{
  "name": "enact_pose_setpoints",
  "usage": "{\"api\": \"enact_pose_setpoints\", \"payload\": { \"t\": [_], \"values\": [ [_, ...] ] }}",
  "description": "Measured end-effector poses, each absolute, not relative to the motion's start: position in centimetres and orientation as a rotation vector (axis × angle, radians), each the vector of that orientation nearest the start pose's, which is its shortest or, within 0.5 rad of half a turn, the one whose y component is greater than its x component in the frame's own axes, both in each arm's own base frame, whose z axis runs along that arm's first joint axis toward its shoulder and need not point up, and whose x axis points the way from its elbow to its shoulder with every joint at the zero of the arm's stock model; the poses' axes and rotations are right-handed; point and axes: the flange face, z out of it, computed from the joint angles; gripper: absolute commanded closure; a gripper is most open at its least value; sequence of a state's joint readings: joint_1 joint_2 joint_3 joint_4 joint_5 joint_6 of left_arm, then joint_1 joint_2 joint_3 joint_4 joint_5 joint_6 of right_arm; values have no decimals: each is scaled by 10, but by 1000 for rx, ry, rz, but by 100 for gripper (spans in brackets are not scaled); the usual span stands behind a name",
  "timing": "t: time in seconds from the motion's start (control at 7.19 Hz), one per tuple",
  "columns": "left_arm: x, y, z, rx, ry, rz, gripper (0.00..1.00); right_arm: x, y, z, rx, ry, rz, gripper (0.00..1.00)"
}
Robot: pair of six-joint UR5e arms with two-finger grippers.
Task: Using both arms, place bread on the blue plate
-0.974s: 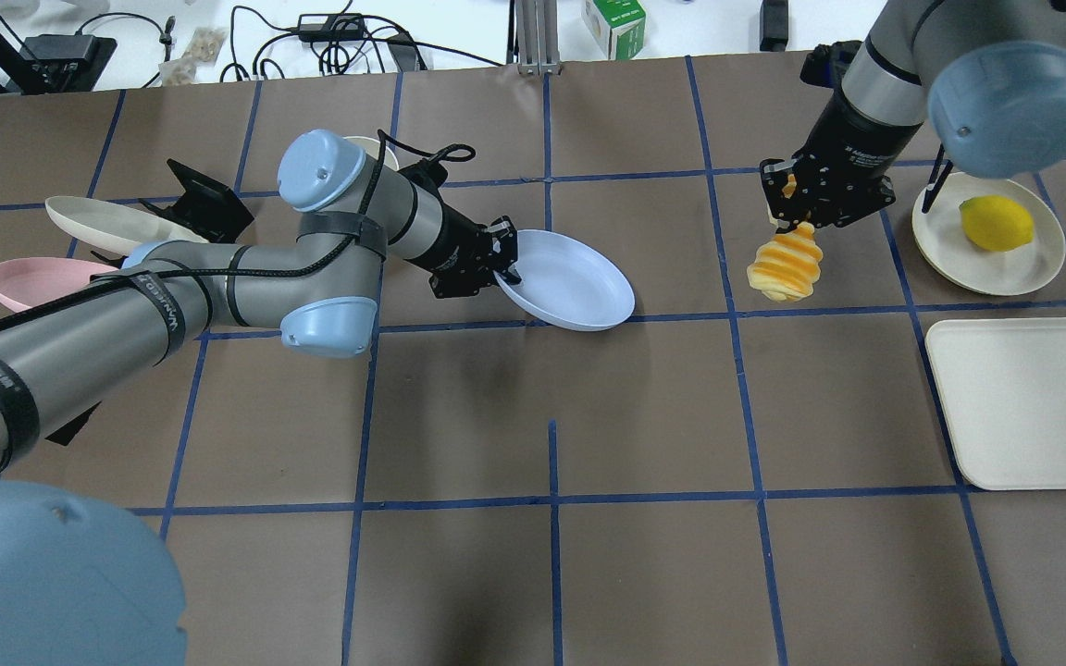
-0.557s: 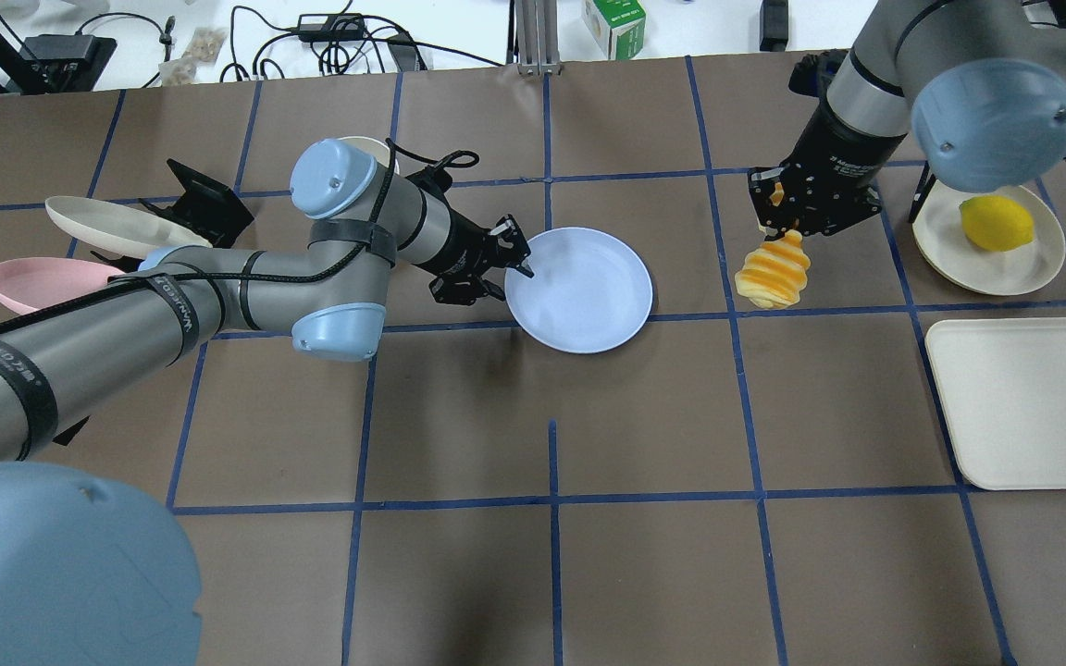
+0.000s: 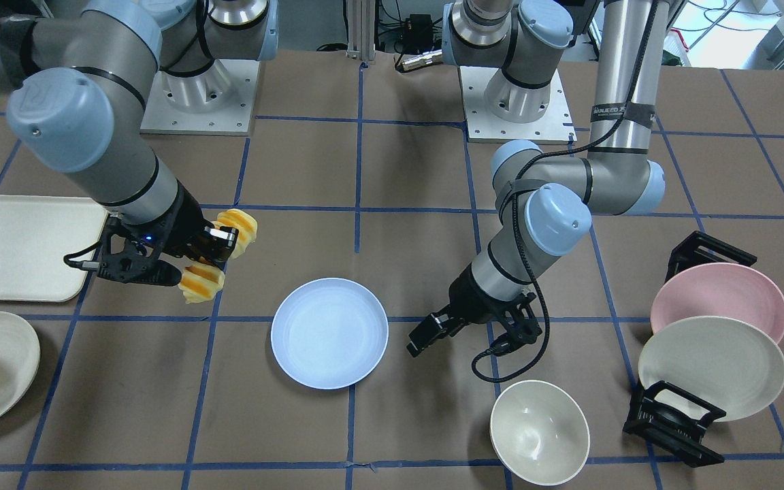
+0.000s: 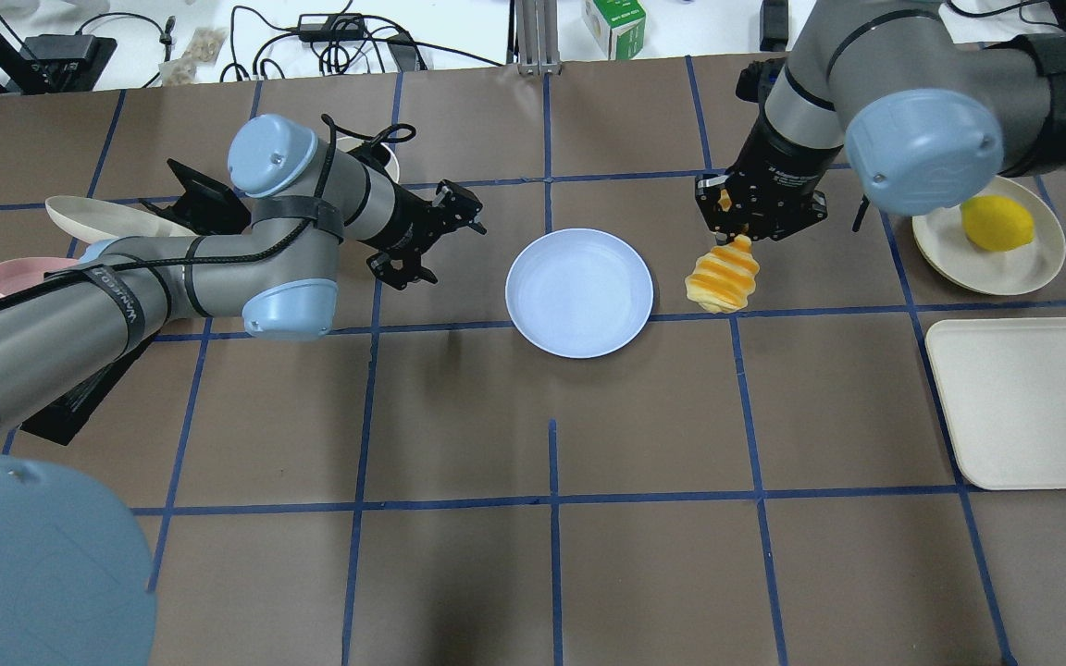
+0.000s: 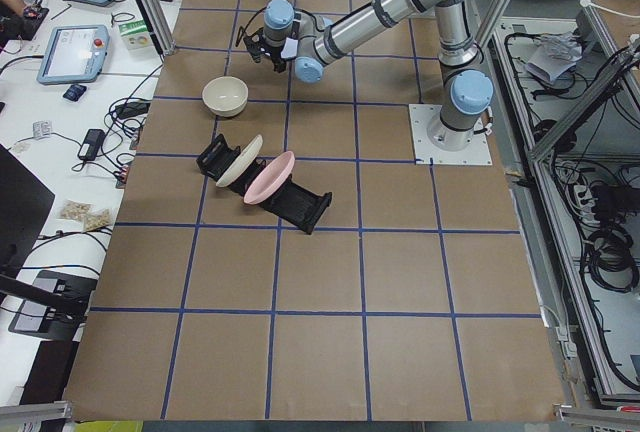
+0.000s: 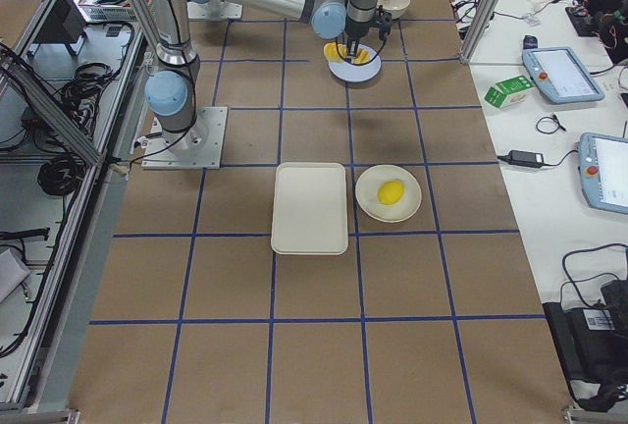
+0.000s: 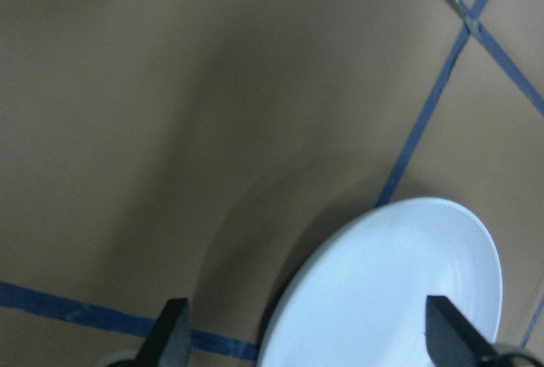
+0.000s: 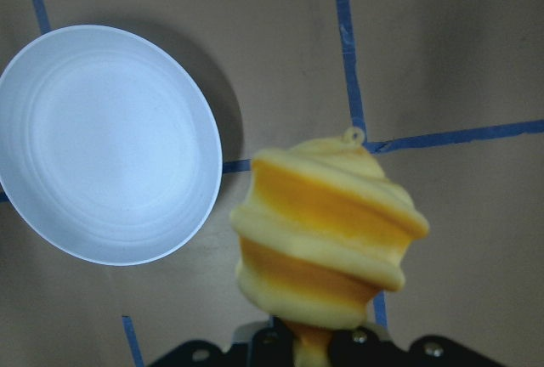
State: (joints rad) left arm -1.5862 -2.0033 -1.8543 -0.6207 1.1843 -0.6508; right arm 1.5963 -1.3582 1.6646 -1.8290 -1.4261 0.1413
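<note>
The blue plate [image 4: 579, 291] lies flat on the table near the middle; it also shows in the front view [image 3: 329, 333]. My right gripper [image 4: 744, 220] is shut on the middle of the bread [image 4: 724, 277], which hangs above the table just right of the plate. In the right wrist view the bread [image 8: 327, 231] hangs beside the plate [image 8: 106, 142]. My left gripper [image 4: 448, 242] is open and empty, a short way left of the plate. In the left wrist view its fingertips [image 7: 174, 337] stand wide apart above the plate's edge [image 7: 391, 290].
A lemon [image 4: 996, 222] sits on an off-white plate [image 4: 1037, 264] at the right, with a cream tray [image 4: 1033, 402] in front of it. A white bowl [image 3: 538, 432], and a black rack with a pink plate [image 3: 719, 299] and an off-white plate [image 3: 712, 367], stand on the left.
My left gripper let go of the blue plate, which now lies flat, and drew back to the left. My right arm carried the bread leftward, closer to the plate.
</note>
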Motion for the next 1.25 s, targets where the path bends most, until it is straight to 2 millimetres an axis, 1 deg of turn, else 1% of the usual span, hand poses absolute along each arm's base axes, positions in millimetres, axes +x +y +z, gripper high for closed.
{"api": "enact_pose_setpoints", "payload": {
  "t": [0.14, 0.28, 0.42, 0.56, 0.7, 0.83, 0.97, 1.11, 1.25],
  "values": [
    [-163, -593, 234, -1000, 3386, -174, 0, 181, -560, 350, 134, 2997, 57, 100],
    [-148, -598, 250, -901, 3336, -159, 0, 201, -571, 337, 90, 2988, 34, 100],
    [-138, -601, 272, -778, 3289, -121, 0, 230, -583, 314, 44, 2968, 41, 100],
    [-132, -598, 295, -645, 3268, -83, 0, 266, -588, 290, -11, 2955, 59, 100],
    [-123, -593, 316, -567, 3230, -63, 0, 291, -590, 272, -59, 2950, 70, 100],
    [-108, -586, 338, -535, 3174, -43, 0, 301, -592, 257, -80, 2949, 82, 100],
    [-97, -577, 363, -502, 3147, -36, 0, 303, -594, 245, -87, 2952, 99, 96],
    [-93, -568, 390, -470, 3142, -51, 0, 301, -596, 237, -83, 2957, 110, 87],
    [-91, -557, 415, -440, 3143, -76, 0, 294, -599, 233, -62, 2959, 119, 74]
  ]
}}
